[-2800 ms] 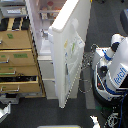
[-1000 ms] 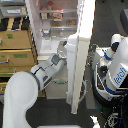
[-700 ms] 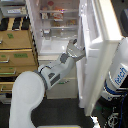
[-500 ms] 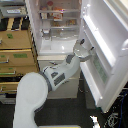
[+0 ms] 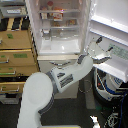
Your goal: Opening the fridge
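The fridge is a tall white appliance with its upper door swung wide open toward the exterior view's right. Its lit shelved interior shows, holding several items. A lower drawer sits shut below the open compartment. My arm reaches up from the lower left. My gripper is at the inner face of the open door, near its lower shelf, with its fingers spread apart and nothing held between them.
A tan wooden drawer cabinet stands to the left of the fridge, with one lower drawer pulled out. A white robot with blue lettering and cables sit low on the right, under the open door.
The fridge door has swung from partly open to wide open toward the right. My arm came into view and followed the door, with the gripper moving right.
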Motion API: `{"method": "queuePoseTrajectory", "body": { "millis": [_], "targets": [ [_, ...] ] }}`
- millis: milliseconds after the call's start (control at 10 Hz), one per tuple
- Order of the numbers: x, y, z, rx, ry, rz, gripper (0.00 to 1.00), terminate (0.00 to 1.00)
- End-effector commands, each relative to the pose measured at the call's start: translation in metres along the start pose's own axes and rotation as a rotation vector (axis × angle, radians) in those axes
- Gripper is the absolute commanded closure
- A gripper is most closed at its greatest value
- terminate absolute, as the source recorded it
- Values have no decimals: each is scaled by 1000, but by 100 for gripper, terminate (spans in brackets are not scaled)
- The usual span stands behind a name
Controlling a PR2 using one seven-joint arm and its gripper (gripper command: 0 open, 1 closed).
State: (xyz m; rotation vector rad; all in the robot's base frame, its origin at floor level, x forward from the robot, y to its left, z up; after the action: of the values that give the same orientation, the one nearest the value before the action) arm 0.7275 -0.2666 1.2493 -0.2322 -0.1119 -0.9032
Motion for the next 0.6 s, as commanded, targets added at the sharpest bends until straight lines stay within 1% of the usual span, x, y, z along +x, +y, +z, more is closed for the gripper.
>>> {"method": "queuePoseTrajectory", "body": {
  "millis": [100,200,300,400,500,600],
  "targets": [
    [-254,-5,-36,-8,-52,-103,0,0],
    [-300,36,-59,-36,-49,-29,0,0],
    [-373,86,-85,-23,-50,41,0,0],
    [-394,100,-88,-33,-58,70,0,0],
    [-455,137,-96,-43,-78,163,0,0],
    [-499,161,-105,-37,-71,232,0,0]
  ]
}}
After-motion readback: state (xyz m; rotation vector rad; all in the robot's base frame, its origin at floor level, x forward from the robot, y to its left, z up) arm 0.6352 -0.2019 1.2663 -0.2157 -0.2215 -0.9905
